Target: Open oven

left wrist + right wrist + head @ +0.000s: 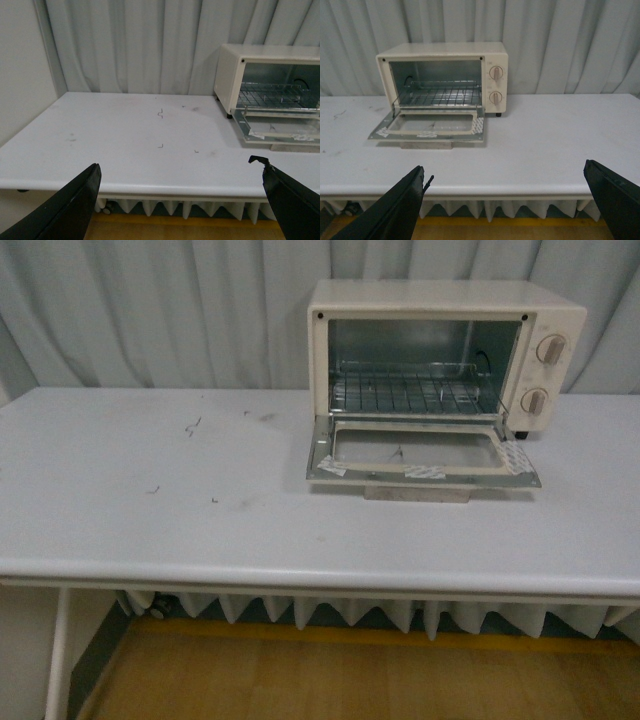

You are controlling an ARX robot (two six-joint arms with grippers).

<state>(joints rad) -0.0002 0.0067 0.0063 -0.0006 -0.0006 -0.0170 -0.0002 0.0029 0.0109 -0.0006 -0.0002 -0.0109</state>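
Observation:
The cream-white oven (pixel 545 302) stands at the table's back right with its glass door (pixel 420 452) folded down flat and the wire rack (pixel 405 395) showing inside. Two round knobs (pixel 550 350) sit on its right face. Both wrist views show the oven (pixel 227 70) (pixel 445 50) with its door (pixel 432 125) down, well ahead of the jaws. My left gripper (pixel 181 172) hangs open back from the table's front edge, nothing between its fingers. My right gripper (pixel 505 172) is open too, equally empty, back from the table's front edge. Neither arm appears in the front view.
The white table (pixel 150 500) carries small dark marks (pixel 192 426) on its left half. Grey curtains (pixel 150 310) hang behind it. A wooden floor (pixel 330 680) and a table leg (pixel 57 660) show below the front edge.

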